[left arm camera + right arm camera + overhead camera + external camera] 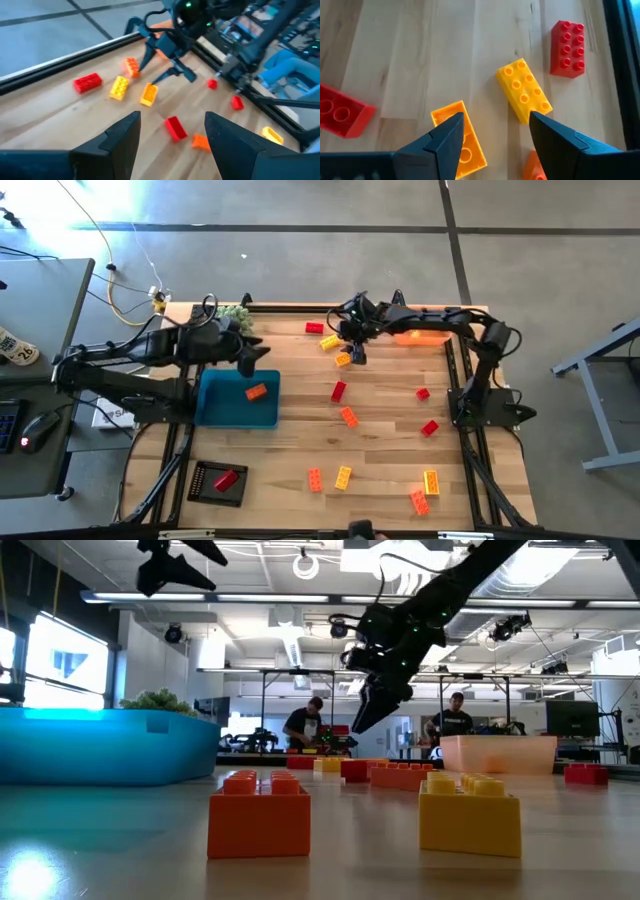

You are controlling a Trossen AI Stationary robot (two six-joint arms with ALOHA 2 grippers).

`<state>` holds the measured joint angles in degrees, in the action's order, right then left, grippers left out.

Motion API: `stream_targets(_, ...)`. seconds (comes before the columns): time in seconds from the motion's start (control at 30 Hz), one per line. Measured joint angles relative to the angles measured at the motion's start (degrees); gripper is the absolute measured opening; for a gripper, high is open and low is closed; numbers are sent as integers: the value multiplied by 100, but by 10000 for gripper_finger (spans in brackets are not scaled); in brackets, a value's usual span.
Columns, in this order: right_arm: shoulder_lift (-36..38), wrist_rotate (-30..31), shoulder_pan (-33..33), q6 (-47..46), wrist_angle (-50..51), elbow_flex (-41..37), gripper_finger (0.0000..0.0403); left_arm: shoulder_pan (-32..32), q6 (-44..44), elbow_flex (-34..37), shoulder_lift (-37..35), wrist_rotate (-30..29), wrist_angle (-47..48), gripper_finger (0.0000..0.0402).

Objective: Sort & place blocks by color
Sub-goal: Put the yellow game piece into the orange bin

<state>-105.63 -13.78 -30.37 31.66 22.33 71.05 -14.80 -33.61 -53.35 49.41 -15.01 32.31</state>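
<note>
The right pincer (352,352) hangs above the far middle of the tabletop (380,450), its fingers spread wide and empty, directly over a small cluster of blocks: an orange-yellow block (462,137), a yellow block (524,90) just beside it, and a red block (567,41) a little farther off. The left pincer (252,356) hovers over the far edge of the blue tray (215,408), fingers also apart and holding nothing. One orange block (256,392) lies in that blue tray, and a red block (226,478) rests on the black tray (203,484). More red, orange and yellow blocks lie scattered across the tabletop's middle and near side.
</note>
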Motion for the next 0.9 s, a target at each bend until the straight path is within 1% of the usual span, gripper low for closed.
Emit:
stream_targets(0.17,-404,4,0,379,859,661,213,-466,189,-1,-7,300,-1,211)
stream_targets(0.27,-546,-2,35,661,1163,844,213,-660,284,1,-7,435,-1,211)
stream_targets(0.53,-624,-11,206,1020,1392,644,213,-1082,449,-1,58,454,17,211)
stream_targets(0.63,-626,19,268,1040,1290,552,213,-1223,622,1,137,481,22,211)
stream_targets(0.9,-995,413,379,908,1293,531,213,-1563,725,-1,417,533,31,211)
